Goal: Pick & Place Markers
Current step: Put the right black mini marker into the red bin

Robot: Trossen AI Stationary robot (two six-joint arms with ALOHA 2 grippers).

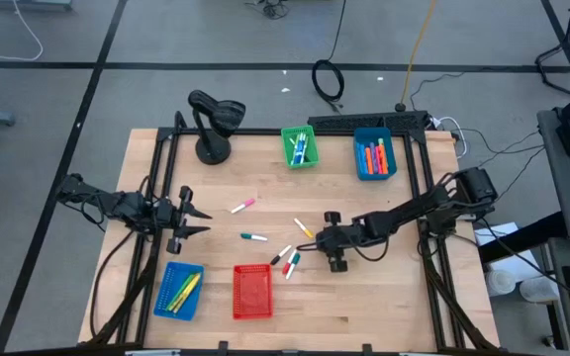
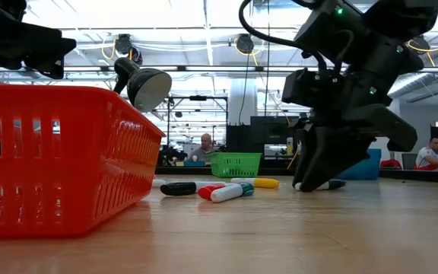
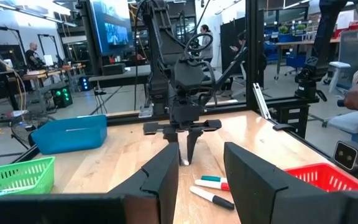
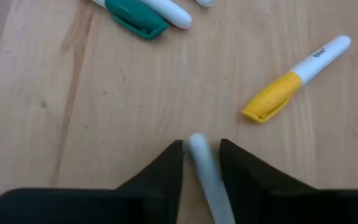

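Note:
My right gripper point(image 4: 201, 144) is down at the table's middle point(image 1: 317, 240), closing on a white-bodied marker point(image 4: 205, 177) that lies on the wood. Just beyond it lie a yellow-capped marker point(image 4: 294, 78) and a green-capped one point(image 4: 143, 15). More markers lie in a loose cluster point(image 1: 287, 261) beside the red basket point(image 1: 252, 292); a pink one point(image 1: 242, 206) and a teal one point(image 1: 253, 236) lie farther left. My left gripper point(image 1: 201, 220) waits open at the table's left edge, pointing level across the table. My right gripper is about to pinch the white marker's barrel near its one end point(image 4: 197, 142) between the two fingertips point(image 4: 178, 152). The fingers slant down from above and from the table's right. The marker lies flat on the table below them point(image 2: 322, 185).
A green basket point(image 1: 300, 146) and a blue basket point(image 1: 374, 155) holding markers stand at the far edge. Another blue basket point(image 1: 179, 290) with markers stands near left. A black desk lamp point(image 1: 214, 124) stands at the far left. Bare wood lies at the near right.

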